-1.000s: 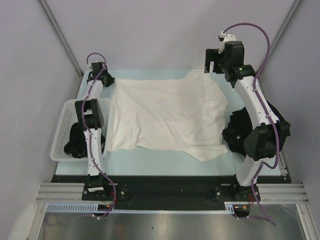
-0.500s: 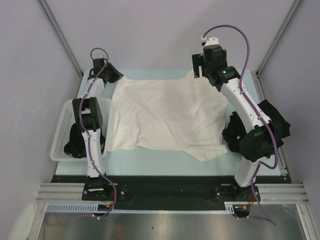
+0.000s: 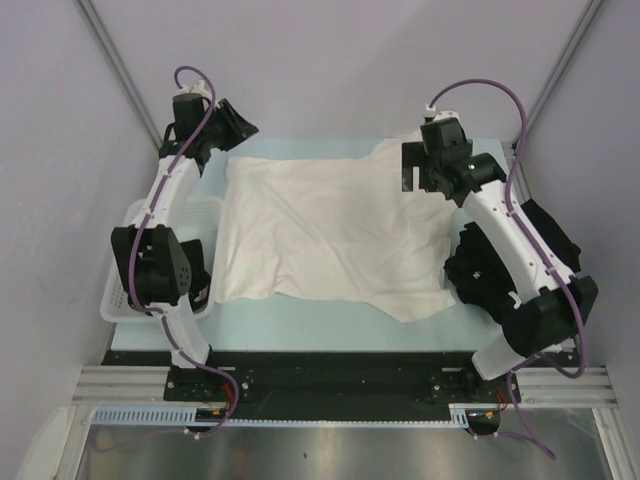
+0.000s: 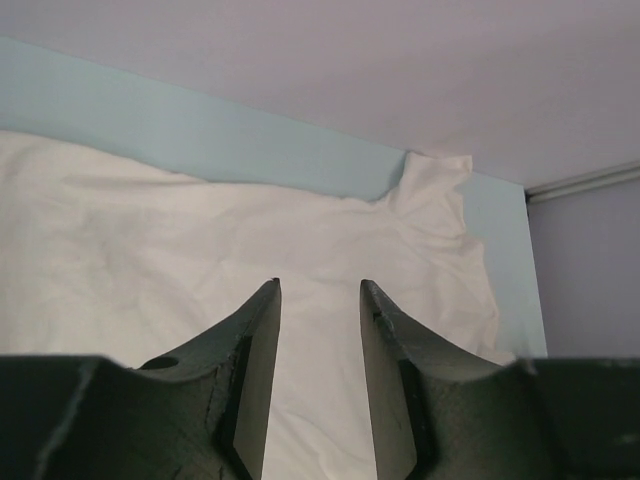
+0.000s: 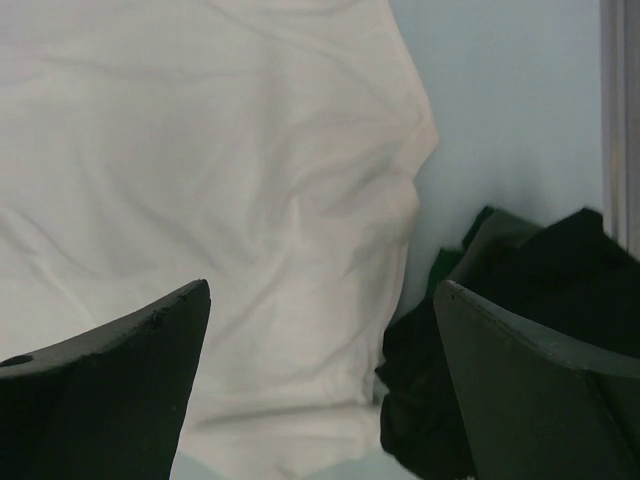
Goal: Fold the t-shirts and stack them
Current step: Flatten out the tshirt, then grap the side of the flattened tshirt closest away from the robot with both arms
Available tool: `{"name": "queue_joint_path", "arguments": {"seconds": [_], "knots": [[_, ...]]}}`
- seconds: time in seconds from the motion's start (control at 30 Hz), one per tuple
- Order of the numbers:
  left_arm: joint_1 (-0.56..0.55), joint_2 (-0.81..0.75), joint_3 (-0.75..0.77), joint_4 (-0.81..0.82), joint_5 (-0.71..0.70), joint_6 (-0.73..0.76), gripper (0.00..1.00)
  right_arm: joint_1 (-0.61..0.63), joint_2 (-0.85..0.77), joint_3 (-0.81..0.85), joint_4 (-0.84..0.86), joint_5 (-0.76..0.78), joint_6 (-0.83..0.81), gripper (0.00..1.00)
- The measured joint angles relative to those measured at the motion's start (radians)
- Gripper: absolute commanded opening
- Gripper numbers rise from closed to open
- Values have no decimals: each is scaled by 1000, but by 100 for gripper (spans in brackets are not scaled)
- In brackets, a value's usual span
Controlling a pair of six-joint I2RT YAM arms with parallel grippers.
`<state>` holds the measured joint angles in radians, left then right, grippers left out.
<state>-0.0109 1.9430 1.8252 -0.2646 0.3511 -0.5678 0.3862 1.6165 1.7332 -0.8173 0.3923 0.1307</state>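
At the left edge of the desk, you have one white mesh basket, largely hidden behind the left arm. Next item: the left gripper, raised above the far-left corner of the desk, its fingers parted with a narrow gap and nothing between them; it hangs clear of the cloth. At the centre, one cream-white t-shirt lies spread out on the desk, lightly wrinkled, one sleeve reaching toward the far-right corner. Above that far-right part you find the right gripper, fingers spread wide and empty, pointing down at the cloth without touching it. At the right edge, a crumpled heap of black t-shirts lies partly under the right arm, touching the right edge of the cream-white t-shirt.
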Motion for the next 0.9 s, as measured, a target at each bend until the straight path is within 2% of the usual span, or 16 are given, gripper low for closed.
{"name": "queue_joint_path", "arguments": {"seconds": [0.17,0.27,0.37,0.5,0.67,0.9], "knots": [[-76,-148,-161,-57,-9,31,48,5,-197,-193,-119,-85,109,100],[-126,-229,-238,-94,-16,47,50,21,-304,-249,-179,-135,169,100],[-154,-280,-269,-122,-25,55,52,61,-385,-285,-208,-165,211,100],[-174,-339,-285,-143,-50,57,54,130,-490,-413,-220,-192,264,100],[-201,-410,-308,-164,-68,57,57,233,-548,-568,-242,-193,351,100],[-232,-529,-389,-179,-71,65,58,465,-547,-703,-224,-147,471,99]]}}
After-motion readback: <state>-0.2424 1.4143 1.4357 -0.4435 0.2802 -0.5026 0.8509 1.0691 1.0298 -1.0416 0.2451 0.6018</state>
